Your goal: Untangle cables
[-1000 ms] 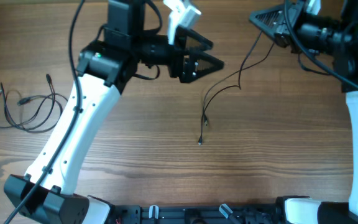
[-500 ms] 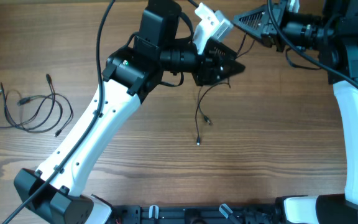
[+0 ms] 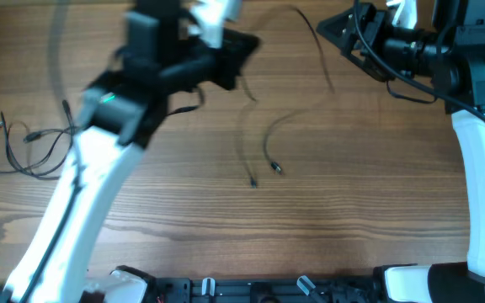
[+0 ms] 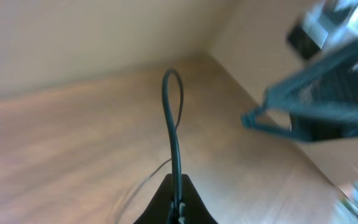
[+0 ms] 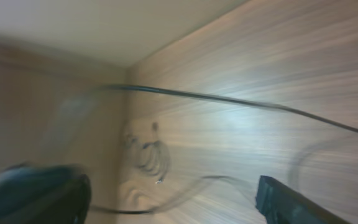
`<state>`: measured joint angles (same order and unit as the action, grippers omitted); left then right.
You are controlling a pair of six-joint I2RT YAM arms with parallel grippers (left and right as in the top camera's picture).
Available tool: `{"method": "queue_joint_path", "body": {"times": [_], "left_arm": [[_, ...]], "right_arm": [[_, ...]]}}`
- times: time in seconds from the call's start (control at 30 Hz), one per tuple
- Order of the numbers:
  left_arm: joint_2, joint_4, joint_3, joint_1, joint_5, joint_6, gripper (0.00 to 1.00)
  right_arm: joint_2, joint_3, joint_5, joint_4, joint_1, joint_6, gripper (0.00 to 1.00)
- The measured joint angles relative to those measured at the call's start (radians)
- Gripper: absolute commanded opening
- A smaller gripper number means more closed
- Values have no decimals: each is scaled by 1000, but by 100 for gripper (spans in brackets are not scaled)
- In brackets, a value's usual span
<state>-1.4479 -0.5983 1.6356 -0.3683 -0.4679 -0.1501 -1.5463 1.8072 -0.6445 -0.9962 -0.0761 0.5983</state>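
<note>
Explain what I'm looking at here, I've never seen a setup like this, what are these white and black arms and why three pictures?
These are two robot arms at a wooden table. One picture looks down from above; the other two come from cameras on each wrist. The left gripper, blurred by motion, is pinched shut on a thin black cord that loops up in its wrist view. From above, loose black cable strands trail across the table's middle, and a separate bunch of thin black cables lies at the left edge. The right gripper is at the top right; it is open and holds nothing.
</note>
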Motion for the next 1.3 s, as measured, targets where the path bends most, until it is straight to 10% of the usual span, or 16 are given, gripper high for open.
{"method": "queue_joint_path", "body": {"times": [0.5,0.7,0.83,1.3], "left_arm": [[140,201,0,837,122,-37,4],[120,255,1,968,138,-55,4],[18,219,3,971,171,-58,100],[-21,-20,-3,933,167,-194,100]], "right_arm": [[0,0,111,-71,0,-84,91],[0,0,114,-66,0,-85,91],[0,0,115,-82,0,-107,91],[2,0,115,-172,0,-260,100]]}}
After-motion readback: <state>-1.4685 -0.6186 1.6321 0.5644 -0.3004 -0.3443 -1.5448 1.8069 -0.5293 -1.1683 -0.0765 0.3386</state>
